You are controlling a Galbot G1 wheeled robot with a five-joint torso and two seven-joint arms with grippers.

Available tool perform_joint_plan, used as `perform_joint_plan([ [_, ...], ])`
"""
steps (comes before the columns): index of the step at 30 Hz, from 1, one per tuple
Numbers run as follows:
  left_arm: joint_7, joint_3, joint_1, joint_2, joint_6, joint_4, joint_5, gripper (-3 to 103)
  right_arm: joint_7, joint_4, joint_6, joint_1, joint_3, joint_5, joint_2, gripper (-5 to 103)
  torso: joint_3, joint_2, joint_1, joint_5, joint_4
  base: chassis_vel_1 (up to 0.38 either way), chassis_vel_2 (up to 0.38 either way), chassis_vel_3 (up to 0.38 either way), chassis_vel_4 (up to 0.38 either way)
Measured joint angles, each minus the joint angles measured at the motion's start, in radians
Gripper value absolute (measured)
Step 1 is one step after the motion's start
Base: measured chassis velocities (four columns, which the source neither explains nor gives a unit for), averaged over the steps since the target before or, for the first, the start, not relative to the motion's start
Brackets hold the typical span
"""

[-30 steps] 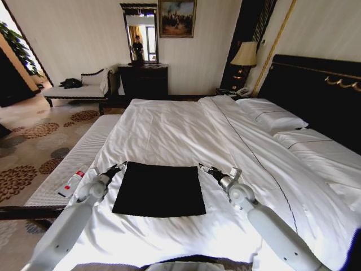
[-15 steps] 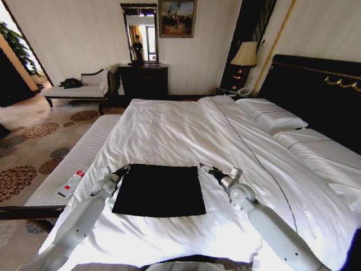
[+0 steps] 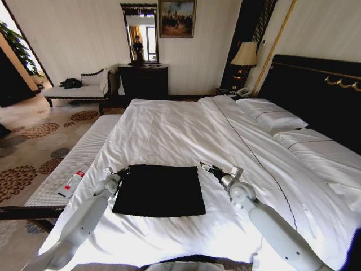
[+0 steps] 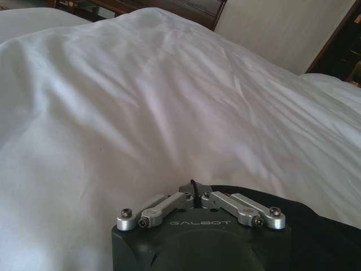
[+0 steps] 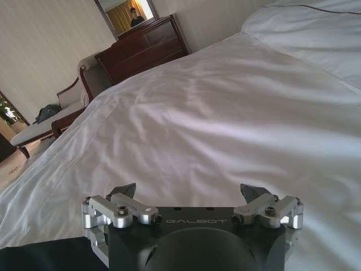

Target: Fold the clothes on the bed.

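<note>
The clothes are one black T-shirt [image 3: 161,189], folded into a flat rectangle on the white bed [image 3: 180,124] near its front edge. My left gripper [image 3: 125,168] is at the shirt's far left corner. In the left wrist view the left gripper [image 4: 194,189] has its fingers drawn together at the edge of the black fabric [image 4: 316,237]. My right gripper [image 3: 202,165] hovers at the shirt's far right corner. In the right wrist view the right gripper [image 5: 190,192] is wide open over white sheet, with the shirt's black fabric [image 5: 45,254] beside it.
A pale bench [image 3: 73,164] runs along the bed's left side with a small bottle [image 3: 71,183] on it. Pillows [image 3: 271,116] and the dark headboard [image 3: 316,96] lie to the right. A chaise [image 3: 73,90], dresser [image 3: 144,79] and lamp [image 3: 245,55] stand beyond.
My left arm has swung right, bringing its gripper from beside the shirt onto the far left corner. The right arm and the shirt have stayed put.
</note>
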Motion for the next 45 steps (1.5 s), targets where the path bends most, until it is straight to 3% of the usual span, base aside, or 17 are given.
perform_joint_plan([
  [9,-0.016,-0.032,0.02,0.012,-0.003,-0.026,-0.02,0,0.001,-0.01,-0.011,0.006,-0.005,0.028,0.012,100,0.0,0.0,0.0,-0.0002,-0.0001,0.0,0.0,0.0,0.0],
  [19,-0.053,-0.046,0.053,0.07,0.001,-0.116,-0.064,0,-0.061,-0.189,-0.09,0.154,-0.089,0.177,0.064,100,0.0,0.0,0.0,-0.0003,0.0,0.0,0.0,0.0,0.0],
  [31,-0.057,-0.062,0.08,0.084,0.003,-0.143,-0.076,0,-0.094,-0.386,-0.089,0.274,-0.161,0.113,0.154,103,0.0,0.0,0.0,-0.0001,0.0001,0.0,0.0,0.0,0.0],
  [40,-0.052,-0.066,0.078,0.067,0.003,-0.132,-0.074,0,-0.095,-0.393,-0.089,0.256,-0.162,0.102,0.16,89,0.0,0.0,0.0,-0.0001,0.0,0.0,0.0,0.0,0.0],
  [45,-0.05,-0.063,0.074,0.062,0.002,-0.123,-0.07,0,-0.092,-0.382,-0.09,0.245,-0.161,0.102,0.167,61,0.0,0.0,0.0,0.0,0.0,0.0,0.0,0.0,0.0],
])
